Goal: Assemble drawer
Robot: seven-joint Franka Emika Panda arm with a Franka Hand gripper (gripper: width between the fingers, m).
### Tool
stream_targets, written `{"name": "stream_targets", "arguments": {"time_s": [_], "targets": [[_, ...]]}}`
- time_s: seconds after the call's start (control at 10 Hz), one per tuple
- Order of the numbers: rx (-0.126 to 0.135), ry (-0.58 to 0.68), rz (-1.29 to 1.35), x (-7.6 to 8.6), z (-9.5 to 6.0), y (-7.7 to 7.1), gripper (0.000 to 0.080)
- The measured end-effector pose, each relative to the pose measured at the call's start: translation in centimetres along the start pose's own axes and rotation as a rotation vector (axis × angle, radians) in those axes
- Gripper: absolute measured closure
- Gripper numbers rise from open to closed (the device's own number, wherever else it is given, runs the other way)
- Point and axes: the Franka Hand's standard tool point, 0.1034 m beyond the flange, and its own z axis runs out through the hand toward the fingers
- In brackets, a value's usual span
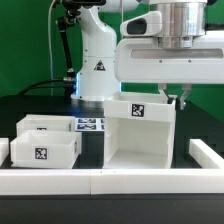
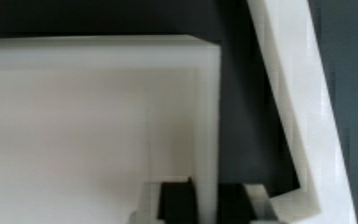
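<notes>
The end effector (image 1: 178, 99) sits low at the top right edge of the drawer's large shell (image 1: 140, 135). In the wrist view its jaws stand on either side of the upper edge of a shell wall. They are clamped on that wall, not merely straddling it.

The step in hand looks like taking hold of the shell so it can be repositioned before the trays go in. The next move calls for keeping a firm pinch on the thin wall. It then needs a steady push or lift that keeps the shell from tipping.

The arm (image 1: 165, 50) hangs nearly straight down, wrist vertical above the edge.

The shell rests upright on the surface (image 1: 120, 208), directly under the end effector. The two trays (image 1: 43, 152) lie well away on the shell's far side, none yet inserted. A border rail (image 1: 100, 180) runs along the front, beyond the shell.
</notes>
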Motion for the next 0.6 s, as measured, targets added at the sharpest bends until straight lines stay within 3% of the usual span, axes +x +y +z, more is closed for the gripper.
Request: {"name": "stream_targets", "arguments": {"time_s": [0.3,0.6], "targets": [[0.015,-0.003,0.286,0.39,0.03,-0.92,0.0761],[0.03,-0.011,0.509,0.82,-0.02,-0.78,0.0761]]}}
